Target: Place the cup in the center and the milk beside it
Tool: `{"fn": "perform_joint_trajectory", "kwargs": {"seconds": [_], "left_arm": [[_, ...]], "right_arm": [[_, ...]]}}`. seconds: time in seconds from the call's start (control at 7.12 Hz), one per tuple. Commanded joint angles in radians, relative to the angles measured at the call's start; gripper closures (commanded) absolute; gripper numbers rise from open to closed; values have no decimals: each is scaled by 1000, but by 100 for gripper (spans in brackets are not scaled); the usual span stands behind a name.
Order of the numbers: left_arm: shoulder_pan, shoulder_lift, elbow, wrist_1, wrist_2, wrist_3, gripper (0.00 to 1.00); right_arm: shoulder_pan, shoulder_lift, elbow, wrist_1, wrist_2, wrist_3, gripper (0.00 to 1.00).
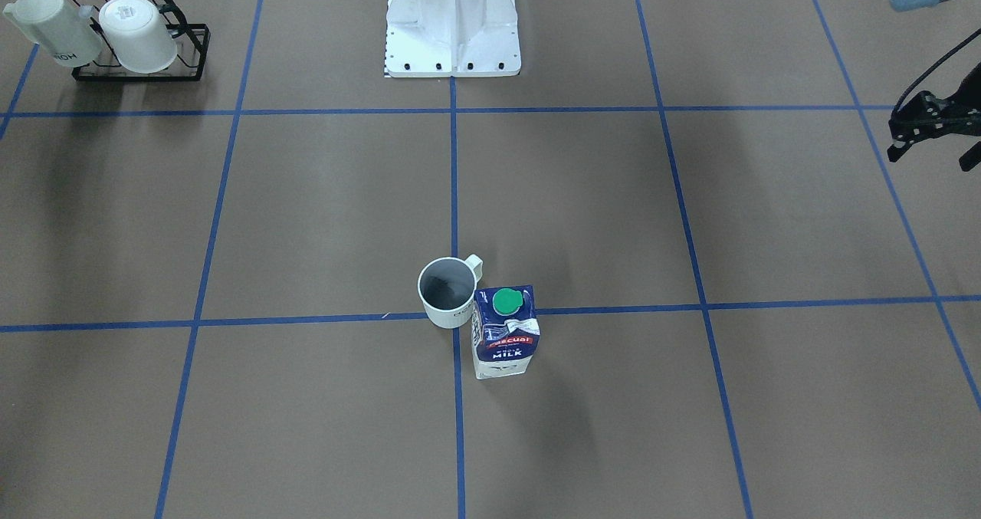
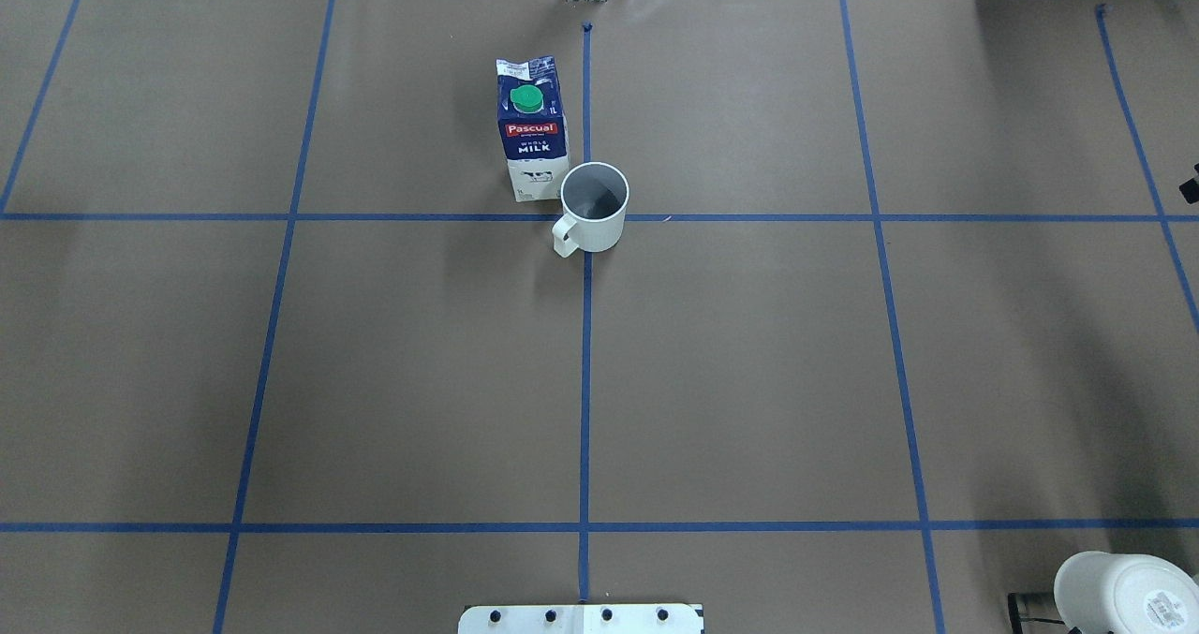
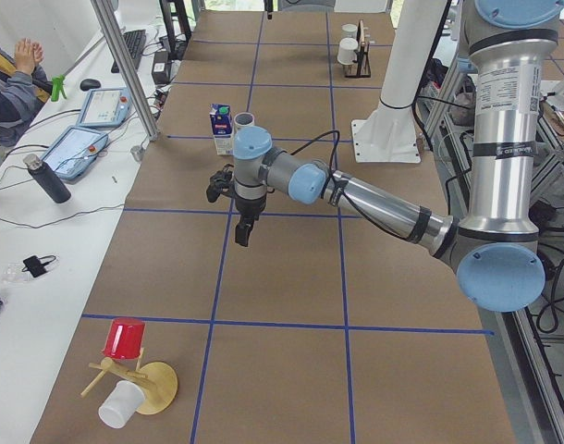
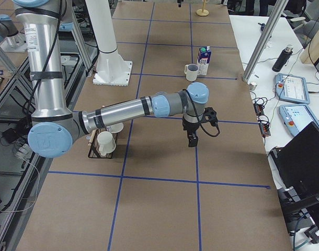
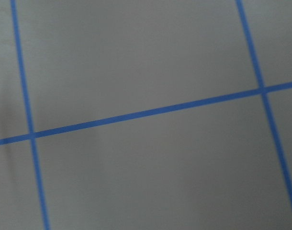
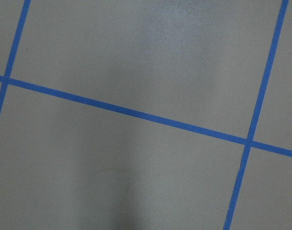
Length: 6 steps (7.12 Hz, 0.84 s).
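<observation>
Two white mugs [image 1: 138, 34] sit tilted upside down on a black wire rack [image 1: 176, 75].

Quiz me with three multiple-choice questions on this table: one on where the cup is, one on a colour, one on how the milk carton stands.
1. Where does the cup stand?
A. in the wire rack
B. over the crossing of the blue tape lines at the middle
C. on the white base plate

2. What colour is the cap on the milk carton?
A. red
B. yellow
C. green

3. How is the milk carton?
A. upright, cap on
B. lying on its side
C. lifted in a claw

Answers:
1 B: in the overhead view both tape lines run under the cup.
2 C: the round cap shows green in both table views.
3 A: it stands on its base right beside the cup.
</observation>
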Motion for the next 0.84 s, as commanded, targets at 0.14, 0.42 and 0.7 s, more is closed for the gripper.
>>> {"fn": "perform_joint_trajectory", "kwargs": {"seconds": [0.14,0.42,0.7], "left_arm": [[-17,-83,10,158,-28,-64,2],[-15,-88,8,136,-27,-156,2],[-14,-83,26,76,-28,-197,2]], "right_arm": [[-17,23,4,5,0,103,0],[-35,23,4,5,6,101,0],[-35,20,10,3,16,103,0]]}}
